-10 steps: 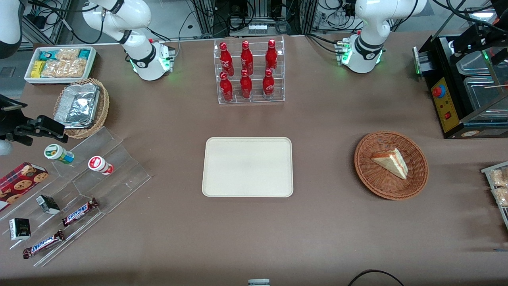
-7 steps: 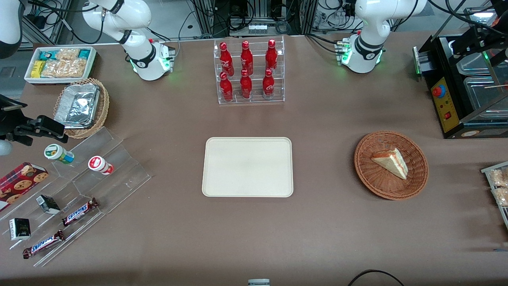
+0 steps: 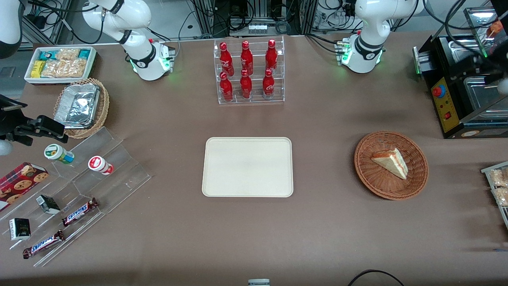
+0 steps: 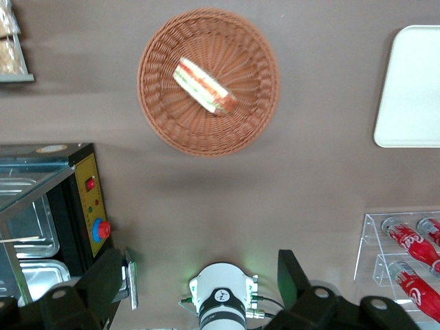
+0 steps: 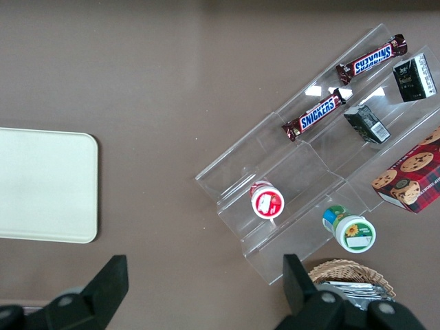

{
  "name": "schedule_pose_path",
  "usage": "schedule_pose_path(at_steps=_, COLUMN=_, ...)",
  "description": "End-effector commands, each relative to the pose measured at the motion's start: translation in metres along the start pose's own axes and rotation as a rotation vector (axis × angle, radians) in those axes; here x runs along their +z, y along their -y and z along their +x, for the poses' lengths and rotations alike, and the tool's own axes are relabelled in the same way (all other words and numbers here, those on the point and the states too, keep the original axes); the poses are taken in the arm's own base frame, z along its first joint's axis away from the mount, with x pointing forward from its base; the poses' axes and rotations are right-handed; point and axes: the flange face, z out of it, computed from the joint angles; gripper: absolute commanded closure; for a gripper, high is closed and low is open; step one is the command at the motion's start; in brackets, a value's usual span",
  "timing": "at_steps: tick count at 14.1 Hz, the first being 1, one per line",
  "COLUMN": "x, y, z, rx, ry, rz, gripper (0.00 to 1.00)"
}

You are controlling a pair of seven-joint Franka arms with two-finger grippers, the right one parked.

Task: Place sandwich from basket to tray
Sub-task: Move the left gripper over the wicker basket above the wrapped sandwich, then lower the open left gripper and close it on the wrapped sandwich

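The sandwich (image 3: pixel 391 163), a pale bread wedge with red and green filling, lies in the reddish-brown wicker basket (image 3: pixel 379 186) toward the working arm's end of the table. The cream-white tray (image 3: pixel 248 167) lies flat mid-table with nothing on it. My left gripper (image 3: pixel 490 65) hovers high over the black machine, farther from the front camera than the basket. The left wrist view looks down on the sandwich (image 4: pixel 205 86), the basket (image 4: pixel 240 127) and a corner of the tray (image 4: pixel 412 89). There the gripper (image 4: pixel 199 265) stands open with nothing between its fingers.
A black machine with a red button (image 3: pixel 446 99) stands beside the basket. A clear rack of red cola bottles (image 3: pixel 250 71) stands farther from the front camera than the tray. A snack tray (image 3: pixel 498 186) sits at the table's edge. An acrylic shelf of snacks (image 3: pixel 79 190) fills the parked arm's end.
My left gripper has shifted over the black machine, coming nearer to the front camera. The sandwich, basket and tray have not moved.
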Motion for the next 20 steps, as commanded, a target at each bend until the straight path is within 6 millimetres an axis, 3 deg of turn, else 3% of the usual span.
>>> schedule_pose_path(at_steps=1, x=0.025, y=0.020, z=0.014, rx=-0.075, ry=0.030, rz=0.036, gripper=0.00)
schedule_pose_path(at_steps=9, x=0.163, y=0.036, z=0.063, rx=-0.538, ry=-0.058, rz=0.058, gripper=0.00)
schedule_pose_path(at_steps=11, x=0.190, y=0.048, z=0.073, rx=-0.665, ry=-0.084, rz=-0.022, gripper=0.00)
schedule_pose_path(at_steps=13, x=0.215, y=0.045, z=0.081, rx=-0.723, ry=-0.085, rz=-0.042, gripper=0.00)
schedule_pose_path(at_steps=16, x=0.250, y=0.031, z=0.103, rx=-0.863, ry=-0.091, rz=-0.047, gripper=0.00)
schedule_pose_path(at_steps=20, x=0.283, y=0.019, z=0.122, rx=-0.912, ry=-0.093, rz=-0.085, gripper=0.00)
